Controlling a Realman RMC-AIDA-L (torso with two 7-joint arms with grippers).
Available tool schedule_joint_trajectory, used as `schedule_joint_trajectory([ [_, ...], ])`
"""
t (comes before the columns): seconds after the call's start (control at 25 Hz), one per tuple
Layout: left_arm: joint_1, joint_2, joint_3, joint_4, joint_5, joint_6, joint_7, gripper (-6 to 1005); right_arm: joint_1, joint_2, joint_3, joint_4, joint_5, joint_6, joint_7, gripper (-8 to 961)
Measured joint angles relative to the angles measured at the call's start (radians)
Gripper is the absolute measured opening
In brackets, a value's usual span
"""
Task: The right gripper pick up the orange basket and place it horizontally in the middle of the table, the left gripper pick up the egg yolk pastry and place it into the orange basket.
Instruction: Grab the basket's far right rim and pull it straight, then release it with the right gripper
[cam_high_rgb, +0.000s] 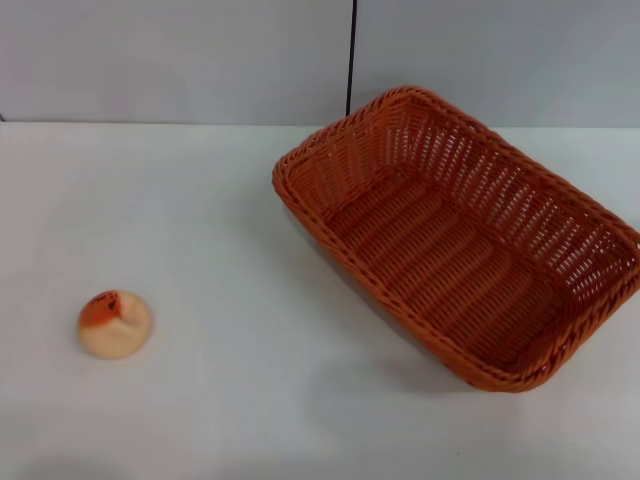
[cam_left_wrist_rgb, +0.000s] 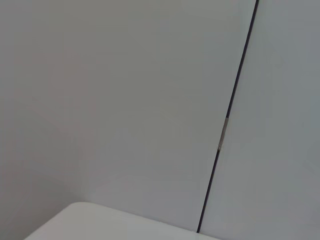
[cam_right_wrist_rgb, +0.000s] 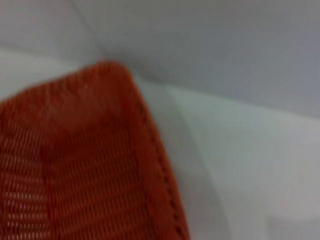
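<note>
The orange basket (cam_high_rgb: 455, 235) lies on the right half of the white table (cam_high_rgb: 230, 220), turned at a diagonal, its far corner near the back wall and its near corner at the right front. It is empty. The right wrist view shows one corner of the orange basket (cam_right_wrist_rgb: 90, 165) very close up, with table beyond it. The egg yolk pastry (cam_high_rgb: 115, 323) sits alone on the left front of the table, its orange-red patch facing up and back. Neither gripper shows in any view.
A grey wall with a dark vertical seam (cam_high_rgb: 351, 55) stands behind the table. The left wrist view shows only that wall, the seam (cam_left_wrist_rgb: 227, 120) and a corner of the table (cam_left_wrist_rgb: 90, 222).
</note>
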Motion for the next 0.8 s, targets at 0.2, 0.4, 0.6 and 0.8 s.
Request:
schedule_joint_trajectory([
  [0.2,0.001,0.0,-0.005,-0.003,0.0,-0.003,0.0,798,0.014,0.026,-0.102,0.1,-0.011,0.161,0.017,578],
  [0.4,0.002,0.002,-0.015,-0.003,0.0,-0.006,0.0,797,0.006,0.06,-0.151,0.17,0.005,0.312,-0.022,578],
  [0.6,-0.001,0.004,-0.023,-0.002,0.0,-0.007,-0.002,797,0.012,0.076,-0.154,0.27,0.064,0.398,-0.075,579],
  [0.8,-0.007,0.004,-0.024,0.004,0.0,-0.008,-0.002,797,0.013,0.081,-0.155,0.3,0.113,0.432,-0.096,579],
])
